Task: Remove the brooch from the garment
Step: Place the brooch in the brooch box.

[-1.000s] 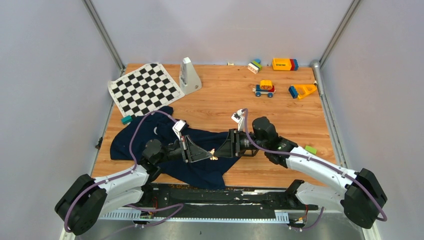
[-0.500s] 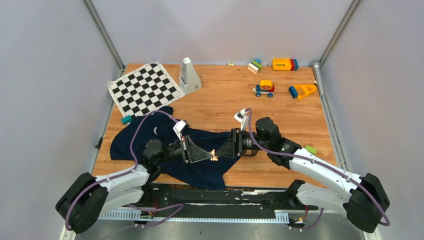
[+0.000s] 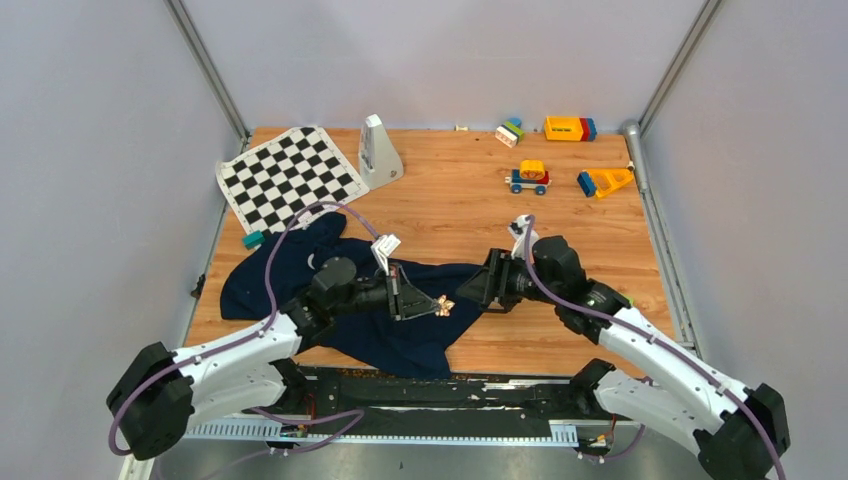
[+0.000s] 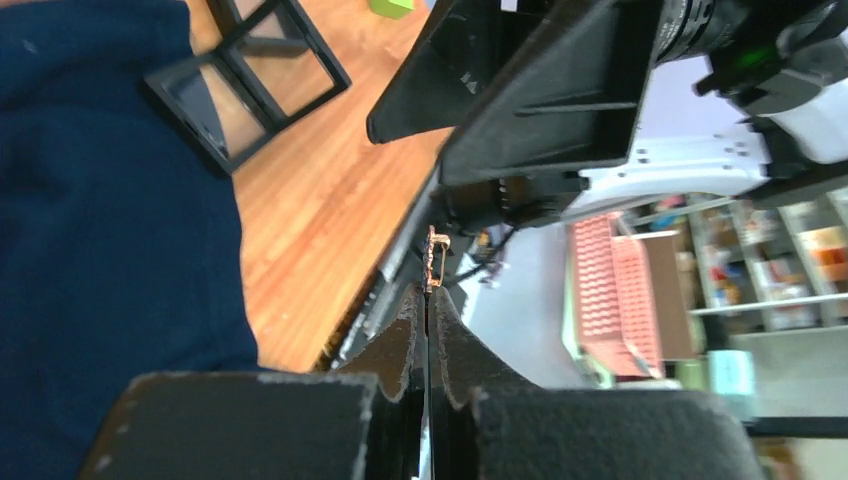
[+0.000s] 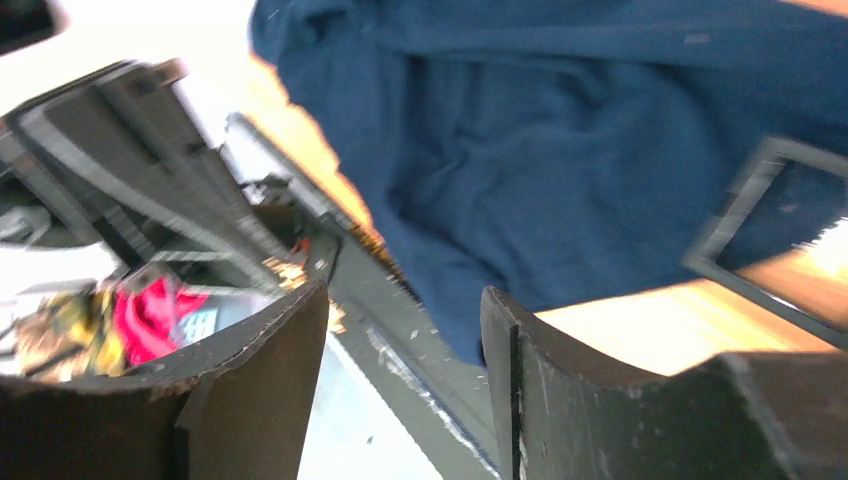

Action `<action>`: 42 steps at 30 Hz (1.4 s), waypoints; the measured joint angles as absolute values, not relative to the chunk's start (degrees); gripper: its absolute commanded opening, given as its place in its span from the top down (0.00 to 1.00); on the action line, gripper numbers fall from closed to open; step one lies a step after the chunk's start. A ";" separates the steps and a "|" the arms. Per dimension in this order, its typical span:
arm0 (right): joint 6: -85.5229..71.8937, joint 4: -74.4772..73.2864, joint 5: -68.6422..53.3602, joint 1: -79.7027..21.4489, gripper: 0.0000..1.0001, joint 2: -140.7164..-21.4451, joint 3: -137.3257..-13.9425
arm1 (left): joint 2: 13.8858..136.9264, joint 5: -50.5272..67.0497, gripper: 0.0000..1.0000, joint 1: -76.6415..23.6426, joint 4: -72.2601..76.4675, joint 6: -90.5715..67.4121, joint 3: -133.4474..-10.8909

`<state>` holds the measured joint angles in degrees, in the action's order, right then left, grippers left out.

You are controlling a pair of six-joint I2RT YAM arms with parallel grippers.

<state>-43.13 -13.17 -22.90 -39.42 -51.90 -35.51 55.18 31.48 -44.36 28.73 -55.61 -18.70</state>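
Two pincers faced each other by the garment (image 3: 262, 283): left pincer (image 4: 428, 300) pinched the brooch (image 4: 436, 258) clear of the cloth; right pincer (image 5: 405, 330) stood wide, empty.

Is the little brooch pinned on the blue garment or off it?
Off. The left hand pinches the brooch at its fingertips, and no cloth of the garment touches it.

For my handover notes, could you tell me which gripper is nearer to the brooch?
Left. The left gripper pinches the brooch at its fingertips; the right gripper stands open just to the brooch's right, not touching it.
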 measured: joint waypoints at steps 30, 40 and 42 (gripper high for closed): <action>-39.97 -38.96 3.99 -29.28 0.68 -53.28 -39.09 | 92.99 4.67 1.00 -62.11 41.28 23.86 -35.64; -38.46 -36.53 0.40 -28.77 0.71 -56.25 -39.05 | 95.64 11.57 1.00 -62.11 48.29 37.10 -34.15; -38.39 -36.34 0.56 -28.73 0.71 -56.64 -39.05 | 96.16 12.19 1.00 -62.11 48.12 38.87 -34.52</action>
<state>-38.39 -36.34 0.56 -28.73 -56.64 -39.05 96.16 12.19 -62.11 48.12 38.87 -34.52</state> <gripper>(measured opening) 0.295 0.006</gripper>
